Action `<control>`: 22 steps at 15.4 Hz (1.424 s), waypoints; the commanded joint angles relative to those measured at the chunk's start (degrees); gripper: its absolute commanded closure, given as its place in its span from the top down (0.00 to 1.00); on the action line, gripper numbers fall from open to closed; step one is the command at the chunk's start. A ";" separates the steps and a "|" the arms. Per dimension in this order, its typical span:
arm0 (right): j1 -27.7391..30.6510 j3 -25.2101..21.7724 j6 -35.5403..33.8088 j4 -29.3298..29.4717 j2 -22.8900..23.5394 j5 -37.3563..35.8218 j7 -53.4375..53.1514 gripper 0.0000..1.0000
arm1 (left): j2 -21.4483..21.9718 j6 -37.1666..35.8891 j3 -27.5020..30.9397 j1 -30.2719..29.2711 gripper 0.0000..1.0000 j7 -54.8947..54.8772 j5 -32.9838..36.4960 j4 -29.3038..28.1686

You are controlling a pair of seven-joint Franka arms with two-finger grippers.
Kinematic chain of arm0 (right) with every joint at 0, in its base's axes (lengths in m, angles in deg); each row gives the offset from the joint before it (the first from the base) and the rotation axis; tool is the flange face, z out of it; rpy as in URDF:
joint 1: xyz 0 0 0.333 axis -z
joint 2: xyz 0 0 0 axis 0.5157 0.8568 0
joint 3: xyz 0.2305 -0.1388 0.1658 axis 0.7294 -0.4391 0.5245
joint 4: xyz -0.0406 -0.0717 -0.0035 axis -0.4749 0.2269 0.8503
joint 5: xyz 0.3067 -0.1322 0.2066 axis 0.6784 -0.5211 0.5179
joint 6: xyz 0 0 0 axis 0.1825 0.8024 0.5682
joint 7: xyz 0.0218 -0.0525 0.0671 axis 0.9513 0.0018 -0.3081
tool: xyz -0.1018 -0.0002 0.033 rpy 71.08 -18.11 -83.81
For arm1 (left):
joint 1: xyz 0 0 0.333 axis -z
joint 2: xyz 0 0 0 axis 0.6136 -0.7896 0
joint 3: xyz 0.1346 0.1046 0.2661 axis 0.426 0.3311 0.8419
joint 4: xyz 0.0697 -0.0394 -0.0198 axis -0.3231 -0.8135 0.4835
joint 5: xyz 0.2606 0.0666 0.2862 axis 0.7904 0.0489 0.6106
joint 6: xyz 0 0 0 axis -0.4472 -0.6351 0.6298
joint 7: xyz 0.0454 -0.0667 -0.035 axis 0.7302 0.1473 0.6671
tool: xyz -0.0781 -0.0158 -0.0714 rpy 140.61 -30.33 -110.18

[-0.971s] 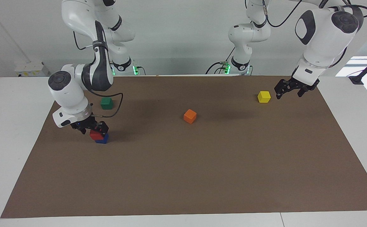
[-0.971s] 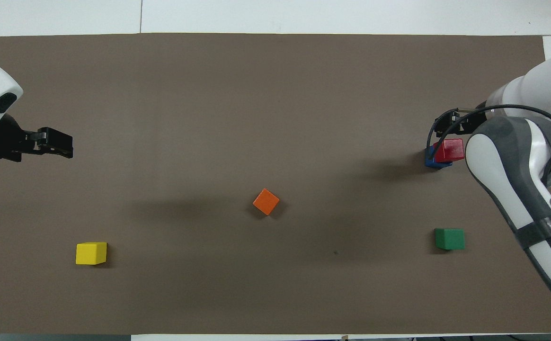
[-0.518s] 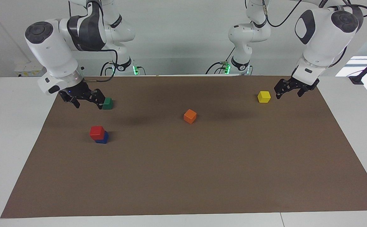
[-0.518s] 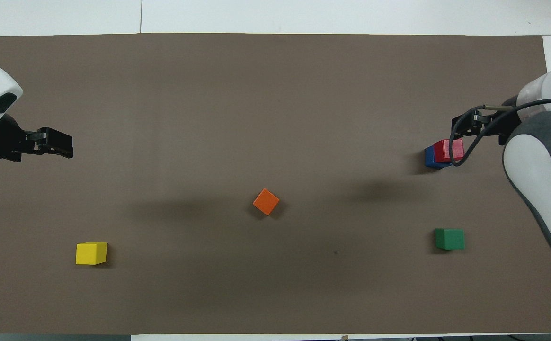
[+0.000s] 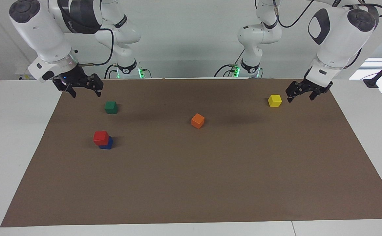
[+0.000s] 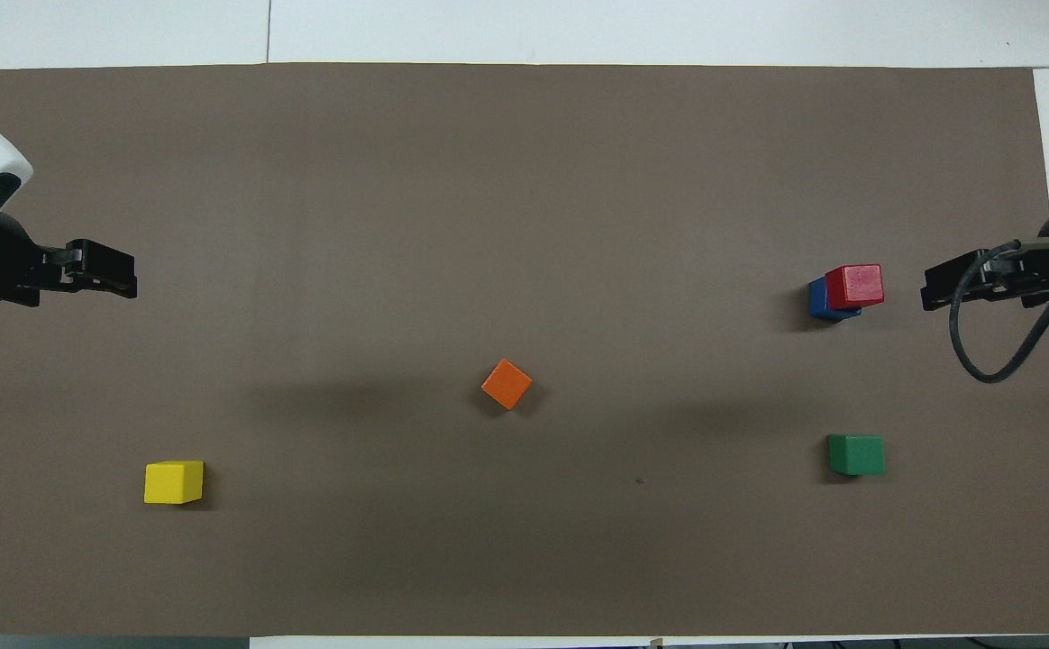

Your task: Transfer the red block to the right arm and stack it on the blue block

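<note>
In the upper left of the facing view, the right gripper now hangs high in the air, over the edge of the brown mat, with its fingers spread apart and nothing between them. One second ago it was low and open by the red block, which already sat on the blue block; half a second ago it was rising near the green block. The red block now rests alone on top of the blue block, in the left part of that view, a little lower than the green block. It sits slightly off-centre, so a strip of blue shows at one side, but it looks flat and stable. I judge that the stacking is done and the right arm is only retreating. In the middle, the orange block has not moved. In the upper right, the yellow block is also unchanged, and the left gripper waits just beside it as before; its fingers are open. In the overhead view the right gripper has withdrawn to the right edge of the frame.
</note>
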 commanded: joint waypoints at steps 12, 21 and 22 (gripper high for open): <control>1.53 0.19 1.50 1.43 1.19 -1.26 1.02 1.00 | 0.62 0.62 0.34 0.52 1.00 -0.42 -1.52 1.13; 1.18 0.28 2.38 1.25 1.10 -3.90 0.75 1.00 | 0.54 2.38 -0.37 0.87 1.00 -0.33 -1.61 1.48; 1.18 0.37 2.38 1.25 1.10 -3.81 0.66 1.00 | 0.54 2.38 -0.37 0.87 1.00 -0.33 -1.61 1.48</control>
